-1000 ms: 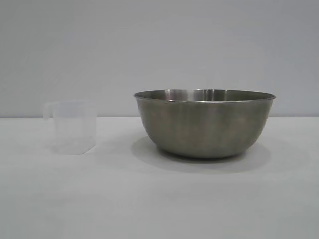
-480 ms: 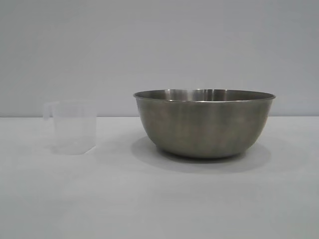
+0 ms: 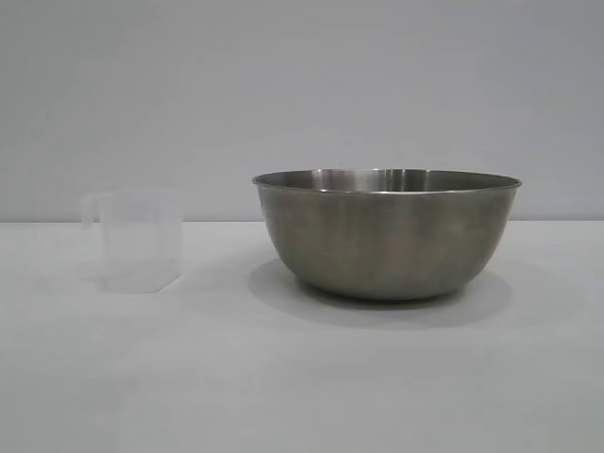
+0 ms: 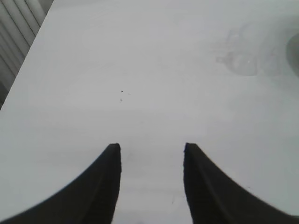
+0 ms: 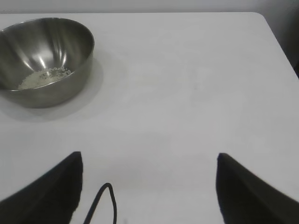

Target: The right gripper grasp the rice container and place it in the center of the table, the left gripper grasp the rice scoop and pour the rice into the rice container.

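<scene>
The rice container (image 3: 387, 231), a large steel bowl, stands on the white table (image 3: 302, 377) right of centre; the right wrist view shows it (image 5: 44, 60) with a small heap of rice (image 5: 39, 78) inside. The rice scoop (image 3: 137, 241), a translucent cup with its handle to the left, stands upright left of the bowl; it shows faintly in the left wrist view (image 4: 240, 63). My left gripper (image 4: 152, 149) is open over bare table, well short of the scoop. My right gripper (image 5: 149, 156) is wide open and empty, away from the bowl. Neither gripper shows in the exterior view.
The table's edge (image 4: 28, 51) runs along one side in the left wrist view, with slatted panels (image 4: 16, 23) beyond. A table corner (image 5: 259, 16) shows in the right wrist view. A black cable loop (image 5: 105, 200) hangs between the right fingers.
</scene>
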